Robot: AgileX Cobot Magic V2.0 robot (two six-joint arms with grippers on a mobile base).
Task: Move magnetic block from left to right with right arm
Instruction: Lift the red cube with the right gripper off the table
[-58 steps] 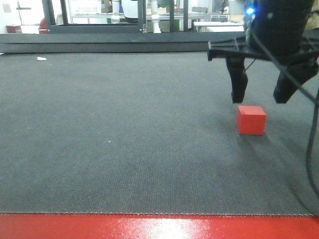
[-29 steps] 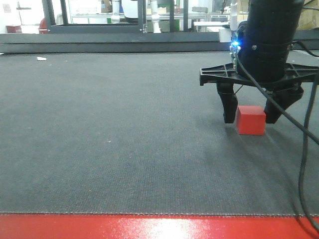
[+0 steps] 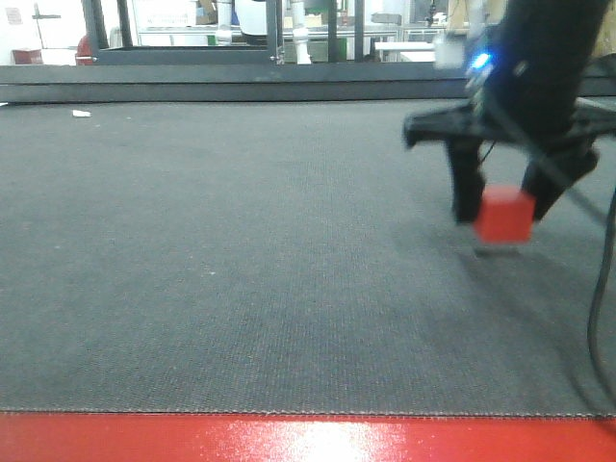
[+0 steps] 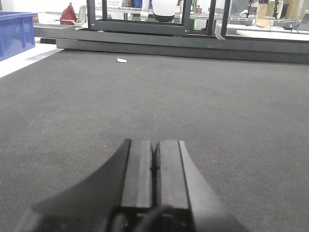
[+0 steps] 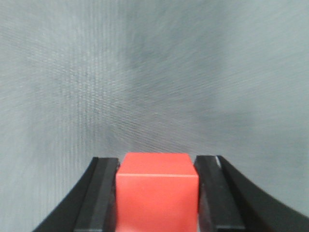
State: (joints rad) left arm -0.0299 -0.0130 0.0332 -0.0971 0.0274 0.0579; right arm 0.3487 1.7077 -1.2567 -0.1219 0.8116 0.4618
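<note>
Grey textured worktop (image 3: 241, 289); magnetic block (image 3: 504, 214) hangs just above it toward the right edge, small shadow underneath, front view blurred. right pincer (image 3: 502, 210) clamps it on both sides. left pincer (image 4: 155, 154) fingers pressed together, nothing between, well above worktop.

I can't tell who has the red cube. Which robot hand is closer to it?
The right one. The right gripper is shut on the red cube, clamping it from both sides. The left gripper is shut over bare mat, with no cube in its view.
</note>
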